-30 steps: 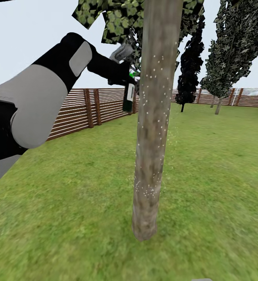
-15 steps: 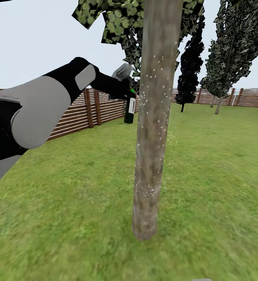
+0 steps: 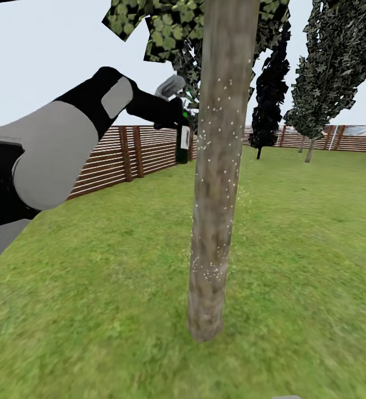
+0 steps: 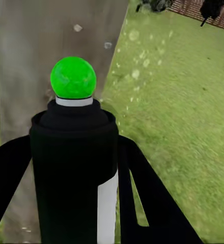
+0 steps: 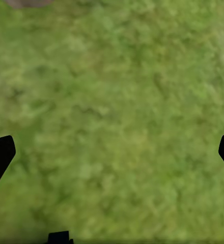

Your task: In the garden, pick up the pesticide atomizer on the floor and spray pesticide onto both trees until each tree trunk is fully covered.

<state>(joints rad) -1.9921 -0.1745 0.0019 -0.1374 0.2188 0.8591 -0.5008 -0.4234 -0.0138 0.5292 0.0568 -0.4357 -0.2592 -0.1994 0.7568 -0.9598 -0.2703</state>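
The left end effector [image 4: 74, 193] was clamped on the pesticide atomizer [image 3: 182, 143] beside the tree trunk [image 3: 216, 166]. White spray dots speckled it; more spraying seemed needed. The right end effector [image 5: 112, 152] was wide apart.

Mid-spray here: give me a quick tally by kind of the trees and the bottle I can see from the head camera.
Grey-brown tree trunk, speckled with white droplets: 1
Dark narrow cypress-like trees: 2
Pesticide atomizer, held in the left end effector: 1
Total: 4

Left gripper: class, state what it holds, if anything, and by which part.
The left gripper holds the pesticide atomizer, its fingers clamped on either side of the black body.
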